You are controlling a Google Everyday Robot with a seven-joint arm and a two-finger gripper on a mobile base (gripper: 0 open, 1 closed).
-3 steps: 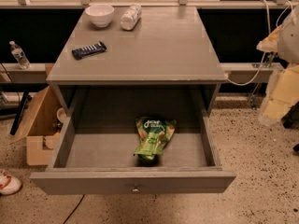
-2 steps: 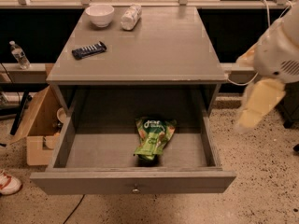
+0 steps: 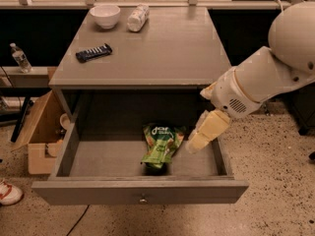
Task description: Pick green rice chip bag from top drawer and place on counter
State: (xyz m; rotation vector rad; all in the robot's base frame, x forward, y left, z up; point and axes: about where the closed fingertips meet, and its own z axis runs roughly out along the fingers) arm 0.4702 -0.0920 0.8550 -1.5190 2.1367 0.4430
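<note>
The green rice chip bag lies flat on the floor of the open top drawer, near its middle, its long side running front to back. My gripper comes in from the right on the white arm. It hangs over the drawer's right part, just right of the bag and a little above it, pointing down and left. It holds nothing. The counter lies above and behind the drawer.
On the counter stand a white bowl and a lying white bottle at the back, and a dark blue bar wrapper at the left. A cardboard box and a water bottle are left of the cabinet.
The arm has swung in from the right edge, leftward and down, bringing the gripper over the drawer's right side beside the bag. The bag has not moved.
</note>
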